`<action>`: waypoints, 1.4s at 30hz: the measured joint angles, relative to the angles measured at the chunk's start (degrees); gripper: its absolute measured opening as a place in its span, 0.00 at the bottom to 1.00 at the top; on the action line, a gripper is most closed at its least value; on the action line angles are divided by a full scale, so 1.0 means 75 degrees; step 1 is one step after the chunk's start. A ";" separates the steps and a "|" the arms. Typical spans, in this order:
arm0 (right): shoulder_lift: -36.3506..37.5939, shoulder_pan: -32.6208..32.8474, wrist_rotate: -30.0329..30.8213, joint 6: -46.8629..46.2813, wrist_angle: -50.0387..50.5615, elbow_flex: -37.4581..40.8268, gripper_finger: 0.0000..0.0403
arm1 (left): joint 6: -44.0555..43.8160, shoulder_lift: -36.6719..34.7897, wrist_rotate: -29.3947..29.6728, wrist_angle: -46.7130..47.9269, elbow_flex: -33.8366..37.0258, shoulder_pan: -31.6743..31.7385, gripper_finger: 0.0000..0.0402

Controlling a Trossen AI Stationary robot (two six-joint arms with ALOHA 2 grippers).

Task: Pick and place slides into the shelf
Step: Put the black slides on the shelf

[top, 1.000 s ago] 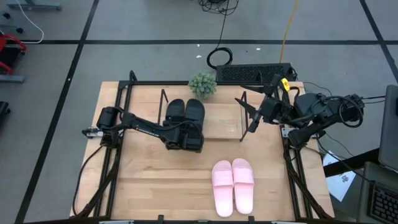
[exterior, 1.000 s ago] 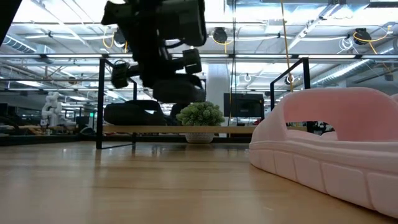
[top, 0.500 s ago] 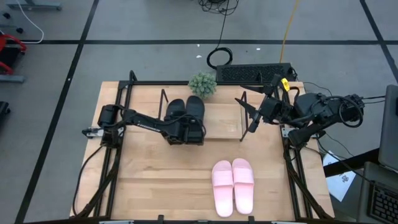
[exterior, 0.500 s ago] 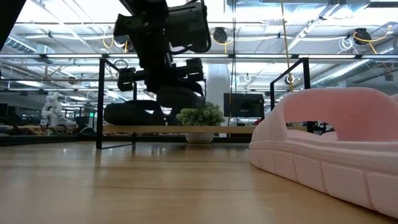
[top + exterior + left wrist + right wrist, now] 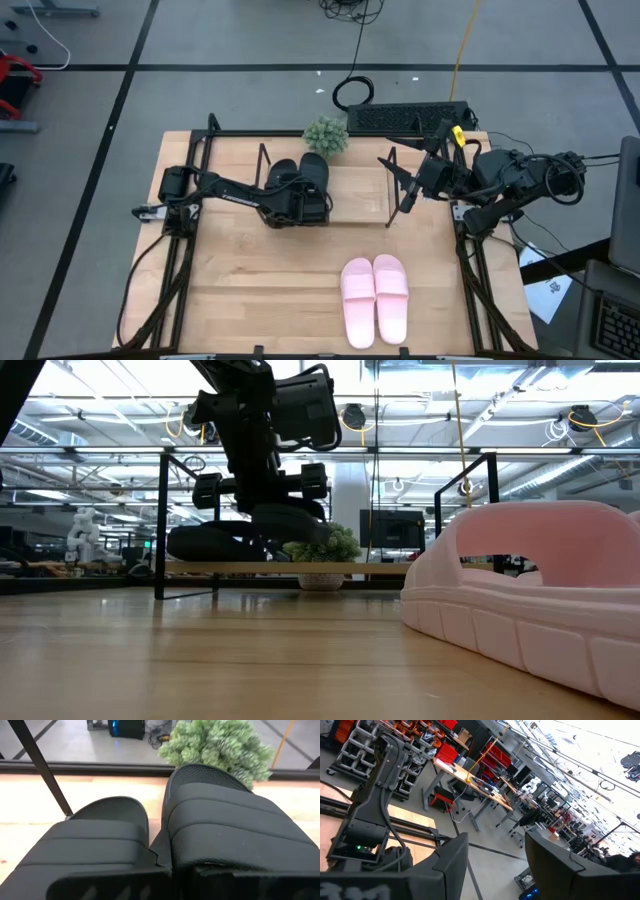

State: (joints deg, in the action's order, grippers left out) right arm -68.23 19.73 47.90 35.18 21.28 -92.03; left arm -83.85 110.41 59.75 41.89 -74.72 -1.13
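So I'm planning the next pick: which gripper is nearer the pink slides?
Left, narrowly. The left gripper sits at the black slides on the shelf, behind the pink slides; the right gripper waits raised at the shelf's right end, farther off.

Left fingers (image 5: 312, 196): over the shelf (image 5: 350, 205) board's left part.
Two slides (image 5: 150, 845): side by side just ahead of them.
Plant (image 5: 326, 135): beyond those slides.
Other pair (image 5: 375, 300): well behind, near table (image 5: 240, 290) front edge.

The left arm is reaching across the table, its left gripper (image 5: 305, 203) fully shut, holding nothing. The right gripper (image 5: 398, 180) is waiting with fingers spread, raised at the table's right edge.
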 joint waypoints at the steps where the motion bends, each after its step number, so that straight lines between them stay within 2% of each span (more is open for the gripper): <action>1: 0.0000 0.0000 0.0001 0.0003 0.0002 0.0000 0.46 | 0.0025 0.0000 -0.0052 0.0004 0.0000 0.0016 0.00; 14: 0.0000 0.0000 -0.0013 0.0003 0.0000 0.0000 0.46 | 0.0020 0.0263 -0.0231 -0.0213 0.0000 0.0082 0.00; 33: 0.0000 0.0000 -0.0020 0.0026 0.0003 0.0000 0.46 | -0.0179 0.0315 -0.0534 0.0171 -0.0006 0.0150 0.00; 42: 0.0000 0.0000 -0.0020 0.0012 0.0006 0.0000 0.46 | -0.0304 0.0315 -0.0560 0.0139 -0.0006 0.0155 0.09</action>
State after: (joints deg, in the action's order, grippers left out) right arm -68.23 19.73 47.75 35.27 21.32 -92.03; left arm -86.13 112.77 55.55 42.94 -74.76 0.03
